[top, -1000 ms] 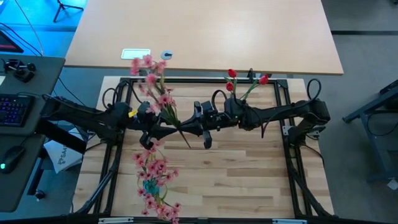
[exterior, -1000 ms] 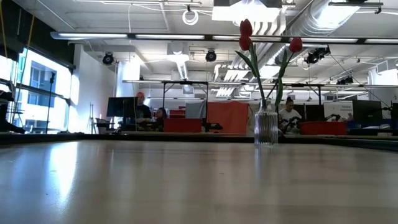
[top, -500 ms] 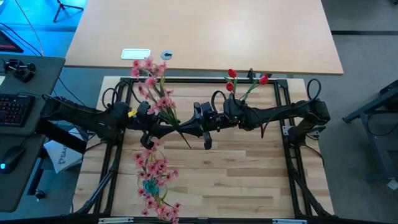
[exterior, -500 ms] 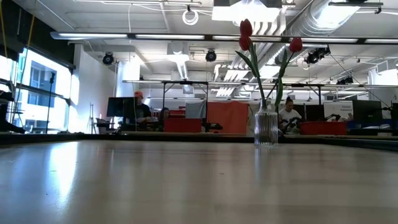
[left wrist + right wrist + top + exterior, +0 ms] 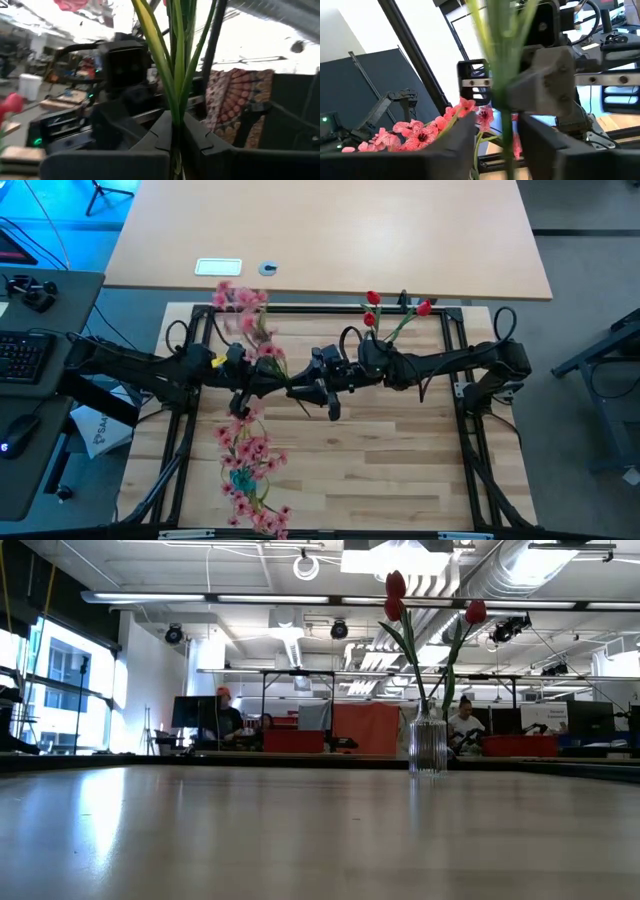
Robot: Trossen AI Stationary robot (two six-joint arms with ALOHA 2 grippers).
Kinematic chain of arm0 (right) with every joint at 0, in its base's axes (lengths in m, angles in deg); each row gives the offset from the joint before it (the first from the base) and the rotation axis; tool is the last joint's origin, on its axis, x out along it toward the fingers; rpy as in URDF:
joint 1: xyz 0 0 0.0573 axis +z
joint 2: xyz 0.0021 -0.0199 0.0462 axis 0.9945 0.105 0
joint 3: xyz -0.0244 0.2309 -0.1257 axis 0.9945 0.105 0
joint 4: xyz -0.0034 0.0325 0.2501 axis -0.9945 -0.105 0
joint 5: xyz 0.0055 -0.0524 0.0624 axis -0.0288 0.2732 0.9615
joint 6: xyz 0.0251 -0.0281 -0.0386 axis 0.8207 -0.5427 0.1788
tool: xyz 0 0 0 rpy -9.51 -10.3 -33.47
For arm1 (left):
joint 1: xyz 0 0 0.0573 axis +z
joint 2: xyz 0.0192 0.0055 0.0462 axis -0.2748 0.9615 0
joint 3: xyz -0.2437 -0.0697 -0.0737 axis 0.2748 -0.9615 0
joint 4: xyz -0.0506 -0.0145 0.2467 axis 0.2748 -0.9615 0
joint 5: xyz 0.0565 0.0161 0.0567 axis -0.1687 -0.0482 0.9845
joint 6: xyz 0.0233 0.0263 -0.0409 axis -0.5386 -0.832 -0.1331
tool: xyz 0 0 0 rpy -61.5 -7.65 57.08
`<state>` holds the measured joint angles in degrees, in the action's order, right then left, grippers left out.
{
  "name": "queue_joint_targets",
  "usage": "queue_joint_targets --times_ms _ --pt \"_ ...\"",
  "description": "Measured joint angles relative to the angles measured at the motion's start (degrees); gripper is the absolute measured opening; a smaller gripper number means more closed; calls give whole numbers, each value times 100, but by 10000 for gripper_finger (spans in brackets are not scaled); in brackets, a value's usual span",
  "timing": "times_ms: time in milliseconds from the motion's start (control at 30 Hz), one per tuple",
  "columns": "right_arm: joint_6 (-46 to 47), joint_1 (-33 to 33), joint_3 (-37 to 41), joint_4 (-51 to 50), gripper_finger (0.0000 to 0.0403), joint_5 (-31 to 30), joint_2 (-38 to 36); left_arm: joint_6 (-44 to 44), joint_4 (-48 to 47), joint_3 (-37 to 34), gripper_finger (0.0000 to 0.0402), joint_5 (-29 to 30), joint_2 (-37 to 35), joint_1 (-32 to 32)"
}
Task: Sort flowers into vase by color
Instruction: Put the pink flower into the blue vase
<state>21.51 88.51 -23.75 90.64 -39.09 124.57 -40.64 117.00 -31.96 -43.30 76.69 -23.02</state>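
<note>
High view shows the left hand (image 5: 280,379) pinching the green stems of a pink spray (image 5: 243,315) at the frame's middle. The right hand (image 5: 318,387) meets it there, fingers (image 5: 550,150) spread around the same stems. Red flowers (image 5: 373,307) stand in a vase (image 5: 428,745) on the surface (image 5: 380,460), upper right.

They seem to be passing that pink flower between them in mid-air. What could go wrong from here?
The left gripper is shut on the pink spray's thin stem while the right gripper stands open around it; the top-heavy spray could swing or slip. The other pink sprays lie just below and could get brushed.
</note>
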Motion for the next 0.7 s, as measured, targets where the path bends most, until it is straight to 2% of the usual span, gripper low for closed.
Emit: queue_joint_targets --times_ms 167,300,400,600,700 --pt "-230 -23 0 -119 256 -34 -244 -121 -1056 0 1 -17 -690 355" --pt "-354 -105 -2 -616 319 -17 -666 -285 -2123 0 1 121 -1621 558" --pt "-272 -165 -2 -1150 341 -25 -970 -220 -3071 0 1 169 -2353 576" --pt "125 -97 -7 -2089 348 -28 -1298 493 -5016 0 0 -100 -3468 256" --pt "430 23 -4 -2360 348 -210 -1297 595 -5859 0 0 235 -3949 42"
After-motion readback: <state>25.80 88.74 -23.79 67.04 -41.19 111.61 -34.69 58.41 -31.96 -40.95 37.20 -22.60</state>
